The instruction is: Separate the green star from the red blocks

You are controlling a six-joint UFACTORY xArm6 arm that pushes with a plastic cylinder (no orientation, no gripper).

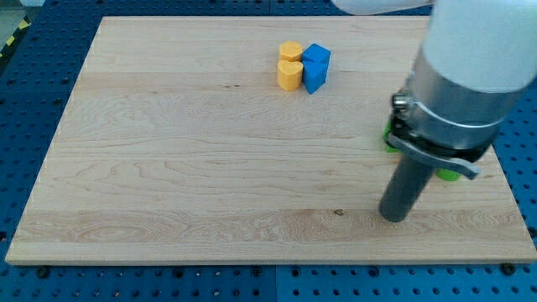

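My tip (393, 216) rests on the wooden board (210, 168) at the view's lower right. Parts of green blocks show just behind the arm: one sliver at the arm's left (390, 137) and one at its lower right (450, 174). Their shapes are hidden by the arm, so I cannot tell which is the green star. No red blocks are visible; the arm may hide them. The tip is just below and left of the green pieces.
Two yellow blocks (290, 67) and two blue blocks (315, 66) stand packed together near the view's top centre. The arm's large white and grey body (466, 67) covers the board's upper right.
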